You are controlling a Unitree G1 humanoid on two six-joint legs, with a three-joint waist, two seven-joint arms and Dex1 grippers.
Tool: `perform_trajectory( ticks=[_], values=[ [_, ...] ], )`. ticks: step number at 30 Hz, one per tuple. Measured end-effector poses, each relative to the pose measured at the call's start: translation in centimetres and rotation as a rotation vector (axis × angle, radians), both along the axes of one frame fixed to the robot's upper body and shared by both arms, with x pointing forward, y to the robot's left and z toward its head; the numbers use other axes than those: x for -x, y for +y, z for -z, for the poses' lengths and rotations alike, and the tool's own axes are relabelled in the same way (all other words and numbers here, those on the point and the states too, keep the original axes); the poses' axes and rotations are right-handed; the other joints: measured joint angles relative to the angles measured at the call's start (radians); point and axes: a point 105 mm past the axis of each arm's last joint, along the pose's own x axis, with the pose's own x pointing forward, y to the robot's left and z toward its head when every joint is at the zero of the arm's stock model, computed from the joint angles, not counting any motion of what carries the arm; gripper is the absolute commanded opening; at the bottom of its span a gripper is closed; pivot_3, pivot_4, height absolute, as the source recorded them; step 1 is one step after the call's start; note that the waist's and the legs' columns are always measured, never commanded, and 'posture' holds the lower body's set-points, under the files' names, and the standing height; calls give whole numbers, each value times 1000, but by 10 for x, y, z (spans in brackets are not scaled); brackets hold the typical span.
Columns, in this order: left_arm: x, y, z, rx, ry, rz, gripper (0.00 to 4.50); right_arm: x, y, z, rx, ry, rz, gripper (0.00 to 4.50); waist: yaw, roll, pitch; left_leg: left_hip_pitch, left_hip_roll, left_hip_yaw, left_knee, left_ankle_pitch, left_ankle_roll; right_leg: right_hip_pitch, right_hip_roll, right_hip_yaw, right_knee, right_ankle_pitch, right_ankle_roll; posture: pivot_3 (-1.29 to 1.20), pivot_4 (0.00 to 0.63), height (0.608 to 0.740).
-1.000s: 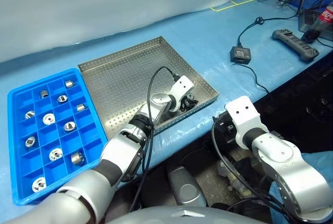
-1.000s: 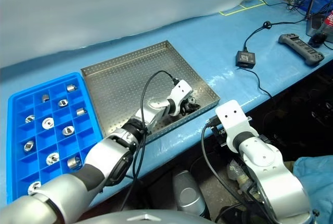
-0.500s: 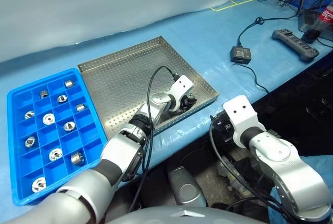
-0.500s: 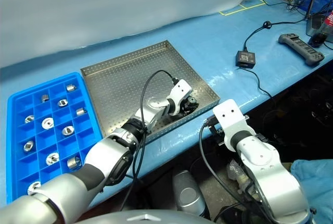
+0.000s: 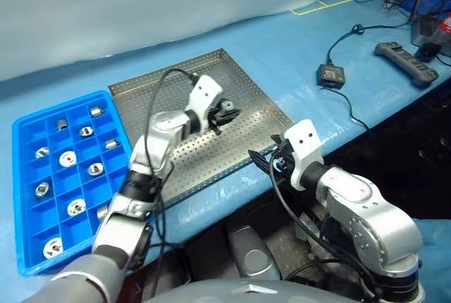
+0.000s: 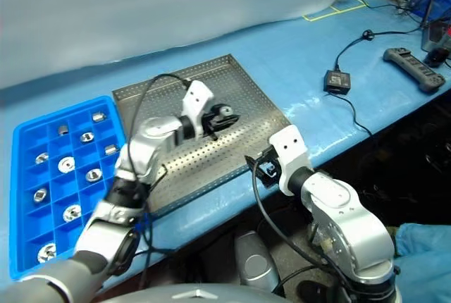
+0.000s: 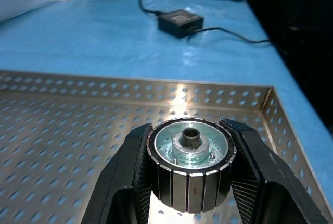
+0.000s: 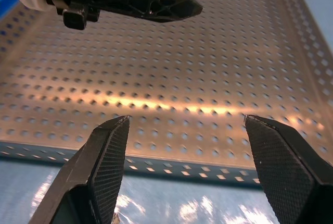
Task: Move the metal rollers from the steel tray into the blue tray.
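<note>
Left gripper (image 7: 190, 169): pinches a short shiny metal roller with ribbed sides and a central hole (image 7: 190, 161) between both fingers, bore facing outward, clear above the perforated steel tray (image 5: 243, 88) for carrying.
Right gripper (image 8: 182, 172): fingers spread, nothing between them, beside the steel tray's near rim.
Destination: bright blue gridded plastic tray (image 5: 21, 176), well apart from the pinching fingers, several rollers already in compartments.

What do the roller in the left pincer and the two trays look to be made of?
Roller: apparently bright metal, shiny face and hub, dark segmented side. Steel tray: sheet metal, perforated floor with glare streaks, folded rim. Blue tray: likely moulded plastic, uniform blue, gridded compartments. Left pincer is shut on the roller.
</note>
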Motion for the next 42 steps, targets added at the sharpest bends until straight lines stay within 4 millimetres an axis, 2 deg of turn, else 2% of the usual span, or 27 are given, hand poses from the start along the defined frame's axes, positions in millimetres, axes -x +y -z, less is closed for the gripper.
perform_trajectory(
  ticks=[2, 6, 10, 13, 16, 20, 27, 32, 40, 42],
  values=[
    [6, 20, -2, -21, 2, -85, 1748, 0, 8, -4, -32, -8, -65, 3724, 46, 0, 0, 0, 0, -1, 0, 0, 0, 0, 0, 0, 0, -1, -1, -128, 150, 740],
    [31, 59, -10, -22, -7, -268, 1748, -5, 25, -6, -64, -2, -184, 3724, 150, 0, 0, -2, 0, -1, 0, 0, -3, -2, 0, -1, -1, -3, -5, -20, 150, 740],
    [60, 77, -10, -48, 6, -367, 1748, -17, 32, 0, -43, 24, -215, 3724, 266, -1, 0, -2, -1, -2, 0, -1, -5, -2, -1, -3, -1, -6, -10, 41, 150, 740],
    [71, 85, -2, -50, 46, -423, 1748, -20, 39, 3, -37, 34, -243, 3724, 344, -1, 0, -3, -1, -3, 0, -1, -5, -2, -1, -5, -1, -7, -12, 68, 150, 740],
    [74, 86, 8, -28, 95, -446, 1748, -21, 44, 4, -29, 32, -267, 3724, 389, -2, 0, -3, -1, -4, 2, -1, -5, -2, -2, -8, -2, -7, -12, 68, 150, 740],
    [75, 84, 18, -36, 138, -451, 1748, -23, 47, 8, -17, 35, -272, 3724, 407, -2, 0, -3, 0, -4, 4, -2, -5, -1, -4, -11, -2, -7, -12, 58, 150, 740],
    [69, 78, 47, -38, 248, -426, 1748, -24, 46, 10, 4, 27, -257, 3724, 408, -2, 0, -6, 1, -5, 5, -2, -5, -1, -3, -13, -1, -5, -17, 32, 150, 740],
    [60, 74, 46, -41, 236, -424, 1748, -25, 43, 13, 14, 32, -240, 3724, 406, -2, 0, -7, 1, -6, 6, -2, -5, -1, -3, -15, -1, -5, -17, 12, 150, 740],
    [58, 69, 47, -35, 235, -385, 4302, -26, 39, 16, 31, 31, -206, 3724, 403, -2, 0, -7, 1, -6, 6, -2, -5, -1, -3, -15, -1, -5, -17, 0, 150, 740],
    [58, 71, 46, -35, 235, -387, 4438, -26, 38, 17, 31, 33, -202, 3724, 404, -2, 0, -7, 1, -6, 6, -2, -5, -1, -3, -15, -1, -5, -17, -2, 150, 740]
  ],
)
